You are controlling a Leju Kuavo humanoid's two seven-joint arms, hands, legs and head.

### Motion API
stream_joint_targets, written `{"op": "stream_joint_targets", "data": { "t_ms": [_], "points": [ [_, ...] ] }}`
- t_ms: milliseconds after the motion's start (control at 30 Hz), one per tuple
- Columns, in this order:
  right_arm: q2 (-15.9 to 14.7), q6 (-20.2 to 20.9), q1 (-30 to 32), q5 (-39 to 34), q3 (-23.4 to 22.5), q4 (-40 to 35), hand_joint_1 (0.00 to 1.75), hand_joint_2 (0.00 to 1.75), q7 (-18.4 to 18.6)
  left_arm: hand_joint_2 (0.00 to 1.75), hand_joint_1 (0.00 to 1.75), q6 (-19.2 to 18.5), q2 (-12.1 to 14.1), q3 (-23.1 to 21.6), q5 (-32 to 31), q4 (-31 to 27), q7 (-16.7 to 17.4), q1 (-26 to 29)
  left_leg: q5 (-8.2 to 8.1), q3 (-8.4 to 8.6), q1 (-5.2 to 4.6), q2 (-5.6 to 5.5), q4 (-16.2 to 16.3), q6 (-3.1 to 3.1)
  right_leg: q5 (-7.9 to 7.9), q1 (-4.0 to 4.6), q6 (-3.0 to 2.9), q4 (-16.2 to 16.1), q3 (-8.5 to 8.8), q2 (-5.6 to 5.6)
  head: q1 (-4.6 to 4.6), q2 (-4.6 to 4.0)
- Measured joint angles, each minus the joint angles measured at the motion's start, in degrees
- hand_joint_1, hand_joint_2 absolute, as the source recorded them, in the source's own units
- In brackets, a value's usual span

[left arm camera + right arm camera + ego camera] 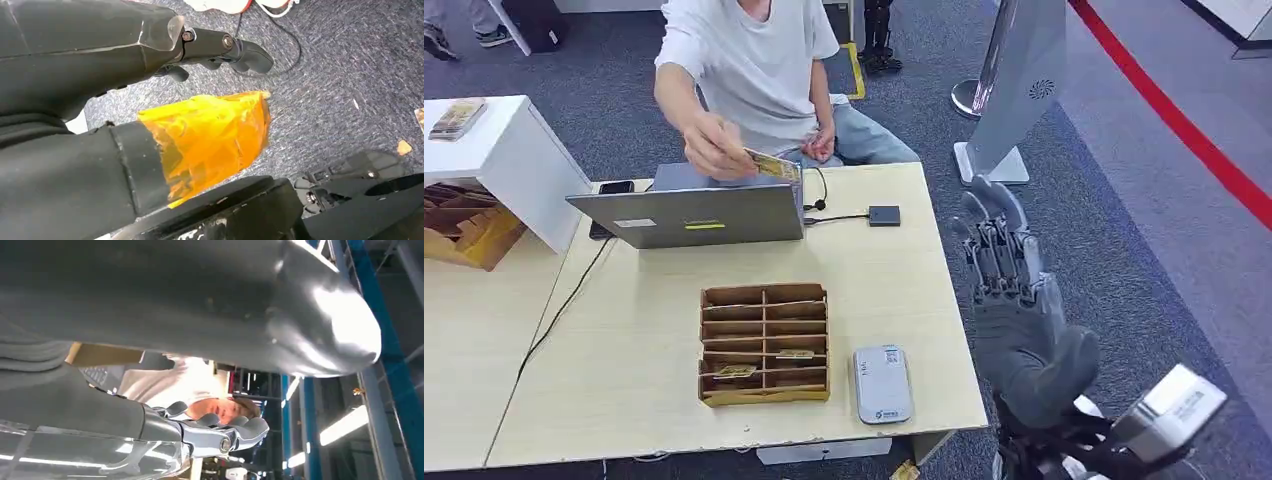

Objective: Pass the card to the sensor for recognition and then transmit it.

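Cards (754, 369) lie in two slots of the brown divided tray (764, 343) near the bench's (644, 330) front edge, beside a grey reader (882, 384). A person's hand (714, 148) holds the card (774, 165) above the laptop (692, 213) at the far edge. Right hand (1009, 290) is raised off the bench's right edge, fingers spread, holding nothing. Left hand is open over the floor, holding nothing.

The right hand (1014, 300) is raised beside the table's right edge, palm side turned up, its fingers (996, 235) stretched out straight and apart, holding nothing. Its thumb (1064, 370) juts out to the side. The left hand (200, 135) hangs low over the floor, fingers loosely extended, nothing in its grasp
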Motion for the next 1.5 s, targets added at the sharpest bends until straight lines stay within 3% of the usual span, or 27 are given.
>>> {"op": "stream_joint_targets", "data": {
  "t_ms": [200, 433, 600, 833, 867, 1233, 1500],
  "points": [
    [-0.02, 1.07, 0.06, -1.95, 0.00, 0.00, 0.00, 0.00, 0.07, 0.00, 0.00, 0.00, -0.13, 0.00, -0.28, 0.00, 0.00, 0.00, 0.00, 0.00, 0.00, 0.00, 0.00, 0.00, 0.00, 0.00, 0.00, 0.00, 0.00, 0.00, 0.00, 0.00],
    [0.00, -0.81, 0.79, 2.28, 0.02, 0.02, 0.00, 0.00, -0.17, 0.00, 0.00, -0.11, -0.11, 0.00, -0.76, 0.00, 0.26, -0.01, 0.00, -0.01, 0.00, 0.00, 0.00, 0.00, 0.00, 0.00, 0.00, 0.00, 0.00, 0.00, 0.00, 0.00],
    [0.87, -4.72, 0.15, 18.41, 1.47, 3.81, 0.00, 0.00, -1.97, 0.00, 0.00, -1.93, -0.09, -0.90, -3.65, -0.53, 2.52, -0.95, 0.01, -0.01, 0.00, 0.00, -0.01, 0.00, 0.00, 0.00, 0.00, 0.01, 0.01, 0.00, 0.00, 0.00],
    [2.23, -6.86, -3.44, 32.92, 3.06, 10.89, 0.00, 0.00, -0.65, 0.00, 0.00, -3.34, 0.04, -2.67, -5.71, -1.12, 3.83, -2.08, 0.07, 0.01, 0.01, 0.00, 0.00, -0.03, 0.05, 0.00, -0.04, 0.03, 0.04, 0.01, -0.02, 0.00],
    [2.36, -7.12, -3.91, 34.93, 3.28, 11.85, 0.00, 1.75, -0.22, 0.00, 0.00, -3.67, 0.07, -2.89, -5.97, -1.25, 4.08, -2.14, 0.07, 0.01, 0.01, -0.01, 0.00, -0.03, 0.05, 0.00, -0.04, 0.03, 0.04, 0.00, 0.00, 0.00],
    [4.37, -9.75, -8.44, 45.40, 4.28, 19.65, 0.00, 1.75, 2.38, 0.00, 0.00, -4.83, 0.33, -4.31, -7.65, -1.90, 5.09, -2.67, 0.06, 0.00, 0.01, -0.02, 0.00, -0.03, 0.05, 0.00, -0.05, 0.03, 0.02, -0.01, 0.00, 0.00],
    [4.61, -15.45, -11.99, 69.95, 5.33, 25.23, 0.00, 1.75, 10.19, 0.00, 0.00, -5.55, 0.37, -4.41, -8.94, -2.03, 5.57, -2.81, 0.07, 0.00, 0.01, -0.02, 0.00, -0.03, 0.05, 0.00, -0.05, 0.03, 0.02, 0.00, 0.00, 0.00]
  ]
}}
